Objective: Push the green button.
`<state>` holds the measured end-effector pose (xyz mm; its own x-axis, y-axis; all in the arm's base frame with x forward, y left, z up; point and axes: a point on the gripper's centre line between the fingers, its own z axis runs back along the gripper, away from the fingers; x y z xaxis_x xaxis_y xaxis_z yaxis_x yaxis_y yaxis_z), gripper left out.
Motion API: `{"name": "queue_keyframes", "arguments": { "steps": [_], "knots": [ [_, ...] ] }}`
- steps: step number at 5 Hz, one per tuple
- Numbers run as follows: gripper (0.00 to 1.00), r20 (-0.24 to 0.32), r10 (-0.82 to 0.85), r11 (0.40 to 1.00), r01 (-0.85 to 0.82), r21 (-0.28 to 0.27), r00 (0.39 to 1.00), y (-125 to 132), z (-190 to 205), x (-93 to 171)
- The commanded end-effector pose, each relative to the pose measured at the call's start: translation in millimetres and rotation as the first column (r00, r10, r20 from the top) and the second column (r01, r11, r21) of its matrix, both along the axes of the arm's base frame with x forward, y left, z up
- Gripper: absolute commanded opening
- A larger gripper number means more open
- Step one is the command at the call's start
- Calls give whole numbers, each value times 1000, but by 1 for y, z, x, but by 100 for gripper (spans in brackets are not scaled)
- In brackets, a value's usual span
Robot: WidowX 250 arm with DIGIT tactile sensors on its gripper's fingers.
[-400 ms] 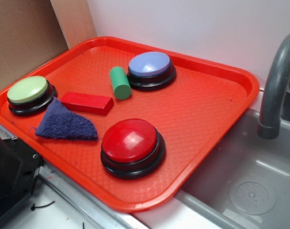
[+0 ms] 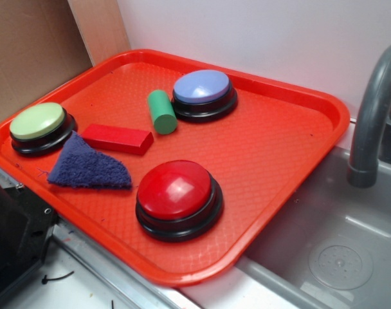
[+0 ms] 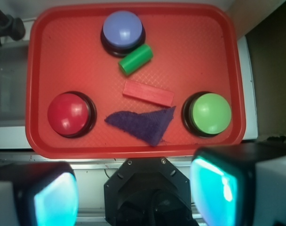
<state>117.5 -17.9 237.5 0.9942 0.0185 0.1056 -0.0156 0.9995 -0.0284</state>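
Observation:
The green button, pale green on a black base, sits at the left end of the red tray. In the wrist view it is at the tray's lower right. My gripper is open and empty, its two fingers wide apart with teal pads. It hangs high above the tray's near edge, over the robot base, well away from the button. The gripper does not show in the exterior view.
On the tray are a red button, a lavender-blue button, a dark green cylinder, a red block and a purple cloth. A grey sink with a faucet lies at right.

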Motion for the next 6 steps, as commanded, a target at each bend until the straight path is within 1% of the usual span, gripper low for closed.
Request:
{"name": "queue_keyframes", "arguments": {
  "steps": [1,2,3,4,5,6],
  "knots": [
    [100,-4,400,911,-397,113,917,94,-94,52],
    [100,-55,462,881,-450,148,885,113,-141,53],
    [100,-87,479,868,-457,194,873,126,-168,42],
    [100,-74,486,862,-464,207,871,134,-173,28],
    [100,-59,498,859,-483,172,865,151,-181,13],
    [100,-80,497,859,-477,184,864,154,-190,14]
  ]
}}
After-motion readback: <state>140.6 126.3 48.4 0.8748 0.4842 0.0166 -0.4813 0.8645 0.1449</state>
